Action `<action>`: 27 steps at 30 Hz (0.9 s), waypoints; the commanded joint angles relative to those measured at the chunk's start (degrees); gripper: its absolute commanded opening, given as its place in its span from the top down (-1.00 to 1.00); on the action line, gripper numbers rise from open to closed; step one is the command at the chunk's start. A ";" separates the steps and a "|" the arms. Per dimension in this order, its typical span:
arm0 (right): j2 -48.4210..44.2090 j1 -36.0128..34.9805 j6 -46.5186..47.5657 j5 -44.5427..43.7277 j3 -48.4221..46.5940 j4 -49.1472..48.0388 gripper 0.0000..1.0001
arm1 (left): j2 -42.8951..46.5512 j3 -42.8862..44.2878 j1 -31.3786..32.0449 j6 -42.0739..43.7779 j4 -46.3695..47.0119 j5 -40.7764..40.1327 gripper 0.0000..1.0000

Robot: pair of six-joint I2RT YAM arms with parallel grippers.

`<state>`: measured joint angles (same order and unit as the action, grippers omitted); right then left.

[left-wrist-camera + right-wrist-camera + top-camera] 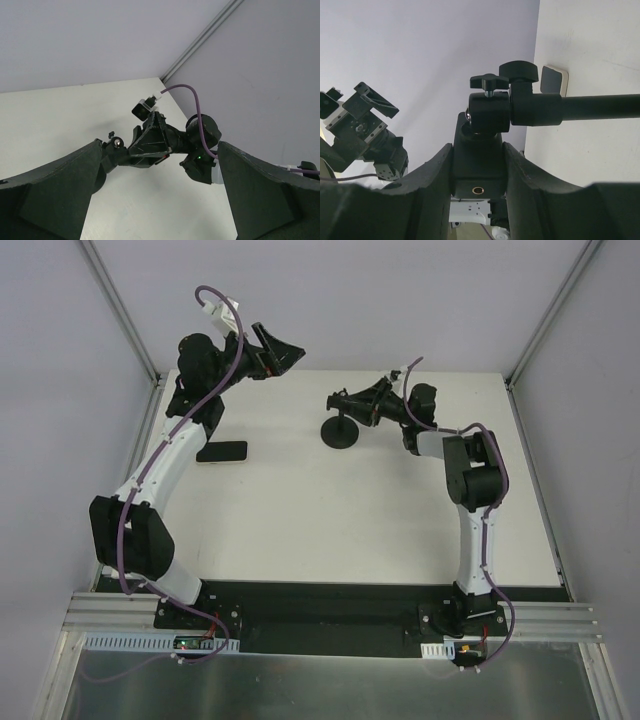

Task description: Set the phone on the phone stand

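Over at ten o'clock on the table (330,530) the phone (222,451) lies flat; at twelve, the right gripper (348,400) is clenched on the phone stand (340,432) at its head, while the left gripper (272,348) hangs spread wide, empty.

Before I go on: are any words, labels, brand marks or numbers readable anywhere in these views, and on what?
No text can be read in any view.
phone: screen dark, no mark visible.
phone stand: plain black, no lettering visible.
green board by the left arm's base: any print is too small to read.
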<state>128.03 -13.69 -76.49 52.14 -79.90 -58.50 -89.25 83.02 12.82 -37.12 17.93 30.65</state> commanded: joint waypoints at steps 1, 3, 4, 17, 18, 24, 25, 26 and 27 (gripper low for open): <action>0.99 1.04 1.78 8.14 -6.32 -6.89 0.98 | -0.57 2.23 0.45 -0.76 3.34 1.60 -0.95; 1.35 1.13 2.48 10.25 -7.37 -6.80 0.70 | -0.83 2.41 0.54 -0.76 3.34 1.69 -0.95; 1.09 1.13 3.53 10.61 -7.46 -6.89 0.56 | -0.92 2.41 0.54 -0.67 3.34 1.78 -0.95; -15.60 1.57 44.44 0.44 -2.18 40.07 -0.93 | -1.28 2.85 0.54 -0.23 3.34 2.66 -0.95; -18.14 1.30 53.89 -5.50 -3.15 46.66 -0.93 | -1.10 2.76 0.45 -0.14 3.25 2.66 -0.95; -22.81 -3.35 72.43 -29.78 -12.03 77.73 -0.87 | -0.92 2.84 0.54 0.30 2.99 2.39 -0.95; -23.34 -4.49 74.19 -31.38 -12.30 79.31 -0.84 | -0.92 2.85 0.54 0.38 2.98 2.39 -0.96; -23.87 -5.20 75.16 -32.70 -12.47 79.68 -0.81 | -0.92 2.85 0.54 0.47 2.90 2.39 -0.95; -24.49 -5.90 75.87 -35.85 -13.08 80.20 -0.76 | -0.92 2.85 0.54 0.47 2.90 2.39 -0.95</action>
<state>108.03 -16.29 -13.47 30.98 -89.91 7.55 -90.83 83.53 12.82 -37.08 18.13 31.53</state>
